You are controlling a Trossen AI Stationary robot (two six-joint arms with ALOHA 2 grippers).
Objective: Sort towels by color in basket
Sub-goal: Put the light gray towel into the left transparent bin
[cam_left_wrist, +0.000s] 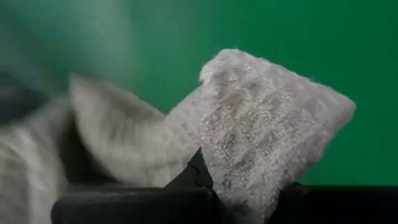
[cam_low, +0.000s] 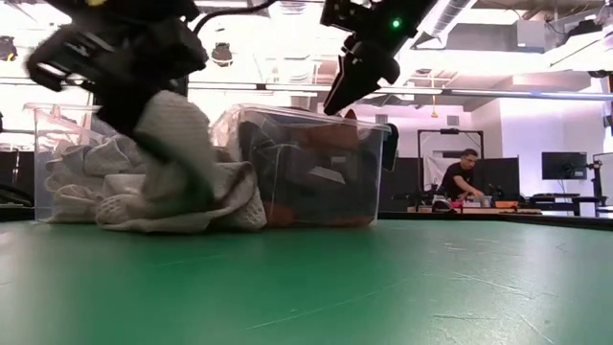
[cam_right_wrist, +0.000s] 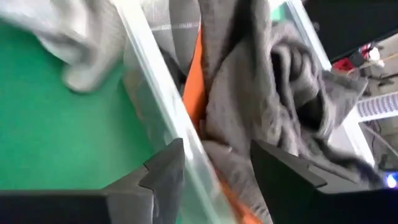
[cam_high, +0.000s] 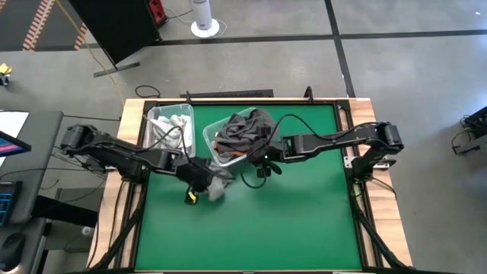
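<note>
**Mia:** What could go wrong here?

**Ben:** The left gripper (cam_high: 199, 185) is squeezed shut on a light grey towel (cam_high: 215, 187) down on the green table (cam_high: 304, 228), just in front of the two clear bins. I think only a fold is pinched. If it lifts fast, the towel could slip out and drop. It could also snag on the rim of the bin of dark towels (cam_high: 208, 144), because it lies right beside that bin.

**Mia:** And the other arm?

**Ben:** The right gripper (cam_high: 265, 161) hangs over the near edge of that same bin. Its fingers are spread apart and hold nothing. The clear wall sits between them in the right wrist view. If it goes down like that, it may bump the bin or push it.

**Mia:** How does the towel look?

**Ben:** Soft and fuzzy, with a bumpy weave (cam_left_wrist: 261, 118). It is bunched up, not flat.

**Mia:** What is in the bins?

**Ben:** One holds a dark grey towel (cam_right_wrist: 280, 87) with a rust-orange towel (cam_right_wrist: 194, 74) tucked under it. The bin of white towels (cam_high: 156, 114) is next to it, and it holds white towels (cam_high: 169, 129).
</note>
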